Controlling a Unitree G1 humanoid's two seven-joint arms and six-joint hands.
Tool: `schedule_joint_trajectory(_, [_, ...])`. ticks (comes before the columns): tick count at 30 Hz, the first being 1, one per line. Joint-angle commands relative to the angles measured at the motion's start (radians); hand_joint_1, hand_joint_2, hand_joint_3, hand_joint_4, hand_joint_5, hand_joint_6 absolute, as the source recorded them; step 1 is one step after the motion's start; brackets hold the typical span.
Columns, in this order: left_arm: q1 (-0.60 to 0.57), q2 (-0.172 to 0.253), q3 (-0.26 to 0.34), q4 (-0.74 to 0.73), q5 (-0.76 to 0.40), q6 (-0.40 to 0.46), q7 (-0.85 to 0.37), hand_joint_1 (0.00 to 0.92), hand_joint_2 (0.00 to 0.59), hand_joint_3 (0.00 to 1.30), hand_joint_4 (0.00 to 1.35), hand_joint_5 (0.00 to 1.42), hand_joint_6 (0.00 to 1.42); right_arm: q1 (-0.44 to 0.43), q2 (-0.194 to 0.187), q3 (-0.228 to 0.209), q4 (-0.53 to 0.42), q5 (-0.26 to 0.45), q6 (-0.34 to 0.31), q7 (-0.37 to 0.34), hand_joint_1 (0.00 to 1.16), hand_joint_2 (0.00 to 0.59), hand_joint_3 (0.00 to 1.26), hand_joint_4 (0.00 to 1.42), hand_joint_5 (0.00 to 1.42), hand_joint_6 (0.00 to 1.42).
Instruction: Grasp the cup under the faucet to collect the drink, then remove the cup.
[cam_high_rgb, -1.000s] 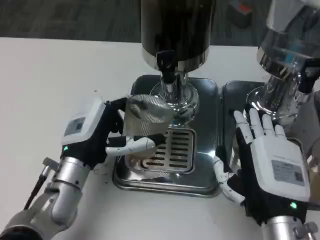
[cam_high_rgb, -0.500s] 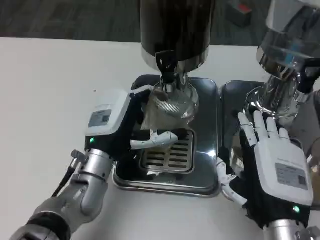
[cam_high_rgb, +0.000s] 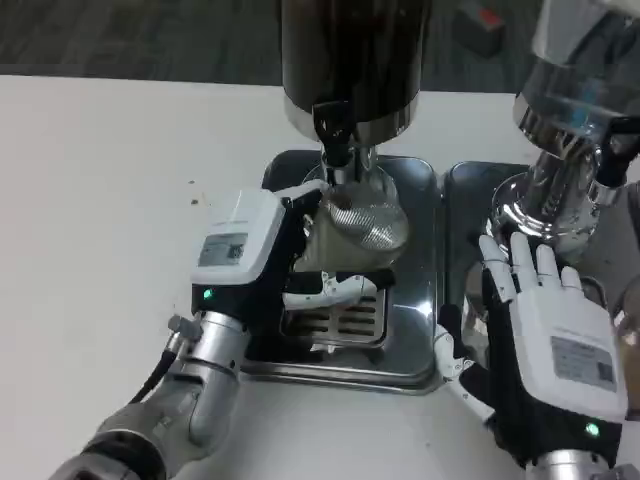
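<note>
We list first the left robot hand (cam_high_rgb: 262, 250), its fingers wrapped round the clear cup (cam_high_rgb: 356, 230) and holding it; the cup lies immediately to the hand's right, in its grip, above the slotted drip grate (cam_high_rgb: 345, 318) of the steel tray (cam_high_rgb: 420, 300). The cup's long axis appears tilted, its mouth tipped up and back toward the black faucet (cam_high_rgb: 334, 130) of the dark dispenser (cam_high_rgb: 350, 60); the rim sits just below the spout, and we judge the coming move to turn on this relation, cup mouth directly beneath faucet. Whether liquid is flowing we cannot tell. The left hand is plainly the nearer. The right robot hand (cam_high_rgb: 545, 340) lies with fingers spread and holding nothing, over the second tray beside the base of the clear dispenser (cam_high_rgb: 575, 120), well apart from the cup. All stands on the white table (cam_high_rgb: 100, 180). Against the frame of a second ago, we note the left hand has carried the cup rightward from the tray's left edge to its place under the spout; the right hand has barely shifted.
</note>
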Motion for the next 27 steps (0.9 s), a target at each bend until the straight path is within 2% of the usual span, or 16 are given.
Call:
schedule_joint_trajectory(1, [0.016, 0.038, -0.012, 0.008, 0.004, -0.008, 0.008, 0.262, 0.056, 0.53, 0.59, 0.82, 0.79, -0.006, 0.001, -0.002, 0.002, 0.006, -0.007, 0.000, 0.37, 0.545, 0.11, 0.00, 0.00, 0.02])
schedule_joint_trajectory(9, [0.035, 0.069, -0.012, 0.002, -0.016, -0.027, -0.016, 0.122, 0.046, 0.43, 0.50, 0.72, 0.65, -0.046, -0.014, -0.010, 0.028, 0.033, -0.030, 0.016, 0.37, 0.545, 0.11, 0.00, 0.00, 0.02])
schedule_joint_trajectory(13, [0.031, 0.073, -0.005, -0.002, -0.031, -0.053, -0.056, 0.007, 0.004, 0.31, 0.39, 0.60, 0.49, -0.057, -0.016, -0.010, 0.038, 0.043, -0.034, 0.016, 0.37, 0.545, 0.11, 0.00, 0.00, 0.02])
schedule_joint_trajectory(16, [0.016, 0.078, -0.026, -0.008, -0.010, -0.052, -0.083, 0.000, 0.000, 0.17, 0.25, 0.46, 0.33, -0.058, -0.013, -0.011, 0.041, 0.046, -0.032, 0.010, 0.37, 0.545, 0.10, 0.00, 0.00, 0.02])
schedule_joint_trajectory(22, [0.014, 0.082, -0.028, -0.022, -0.006, -0.067, -0.091, 0.000, 0.000, 0.10, 0.17, 0.42, 0.27, -0.053, -0.002, -0.010, 0.042, 0.042, -0.024, -0.002, 0.37, 0.545, 0.10, 0.00, 0.00, 0.02])
schedule_joint_trajectory(27, [0.021, 0.113, 0.019, -0.040, -0.049, -0.113, -0.098, 0.000, 0.000, 0.07, 0.13, 0.40, 0.26, -0.050, 0.003, -0.011, 0.044, 0.043, -0.024, -0.004, 0.37, 0.543, 0.10, 0.00, 0.00, 0.02])
